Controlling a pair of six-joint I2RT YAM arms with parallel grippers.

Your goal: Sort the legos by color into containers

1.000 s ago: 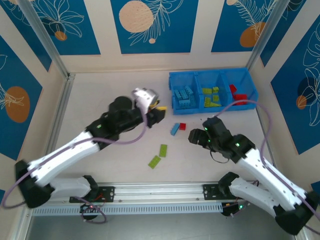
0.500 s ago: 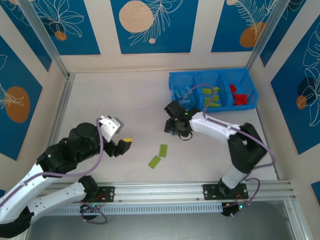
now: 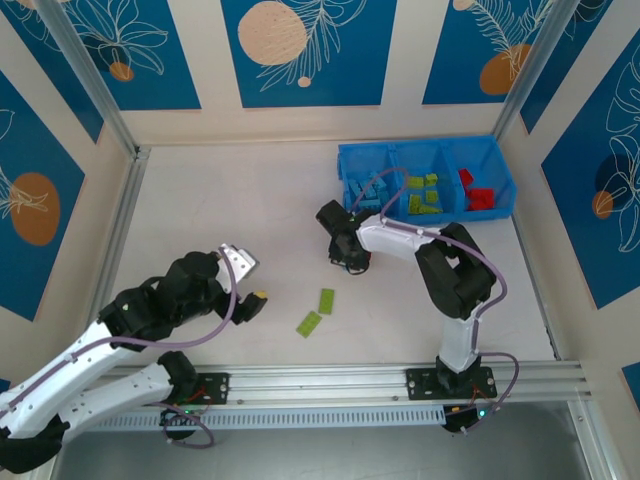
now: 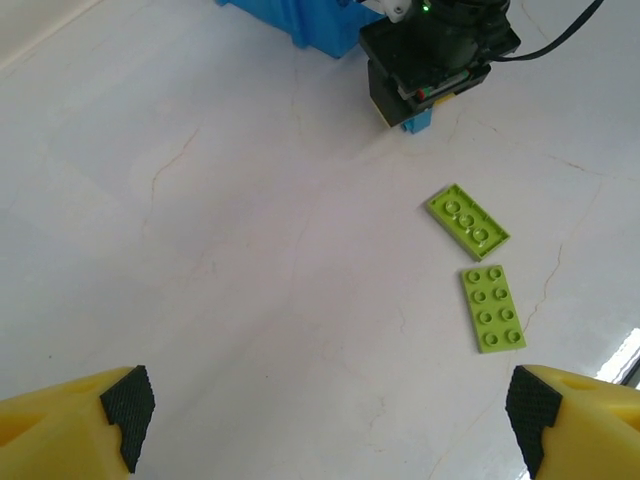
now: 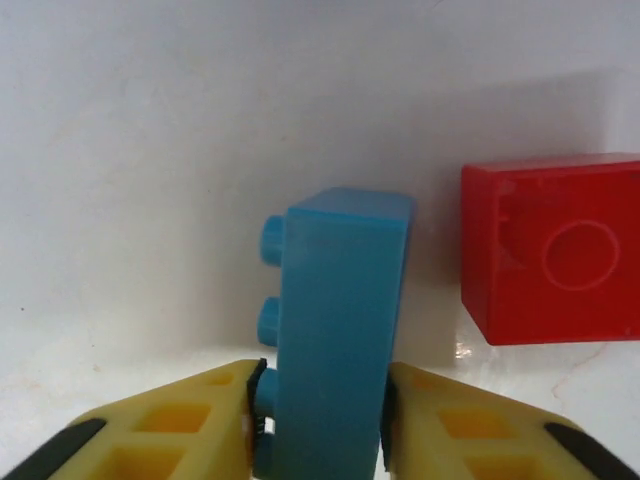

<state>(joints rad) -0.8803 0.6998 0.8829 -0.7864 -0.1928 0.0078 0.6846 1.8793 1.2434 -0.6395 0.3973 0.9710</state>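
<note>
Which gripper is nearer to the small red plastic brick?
Right. The right gripper is just beside the red brick, shut on a light blue brick; the left gripper is far off.

Right edge cuts off the red lego (image 5: 551, 250).

I can read no writing, number or brand: nothing on the blue brick (image 5: 340, 330), the bin (image 3: 400, 147), or the wall panels (image 3: 300, 50) along the top, which carry only leaf-and-circle patterns.
</note>
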